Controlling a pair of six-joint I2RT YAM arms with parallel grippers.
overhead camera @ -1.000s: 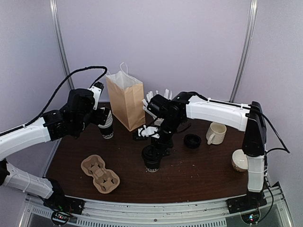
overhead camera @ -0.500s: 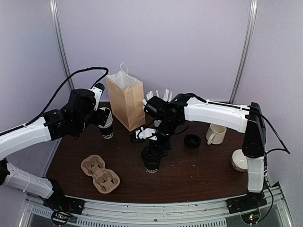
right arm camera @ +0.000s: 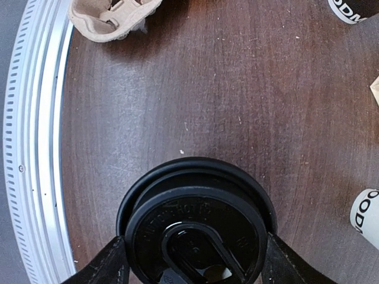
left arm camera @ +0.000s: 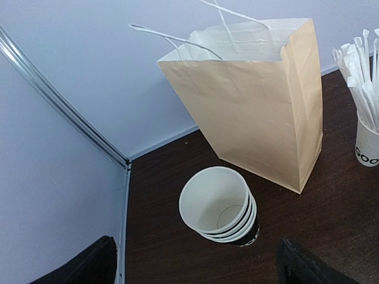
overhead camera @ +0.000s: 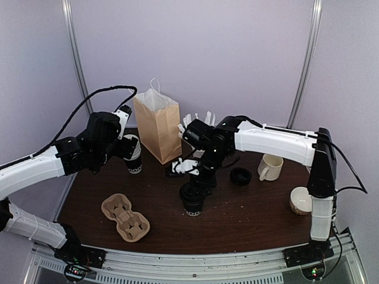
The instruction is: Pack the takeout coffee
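Right wrist | right fingers (right arm camera: 112, 267) clamp 1 takeout coffee (right arm camera: 195, 228) | left fingers (left arm camera: 89, 266) apart | 1 paper bag (left arm camera: 260, 112)

Pale lavender walls (overhead camera: 195, 53) back a dark brown wooden table (overhead camera: 249, 219). Slim metal poles (overhead camera: 77, 59) run up the walls; a slotted aluminium rail (overhead camera: 195, 263) edges the table's near side.

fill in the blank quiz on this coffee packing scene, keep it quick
The paper bag stands ___.
The takeout coffee has a ___ lid.
The cardboard carrier holds ___ cups.
The cream mug sits on the ___ arm's side.
Missing: upright, black, no, right.
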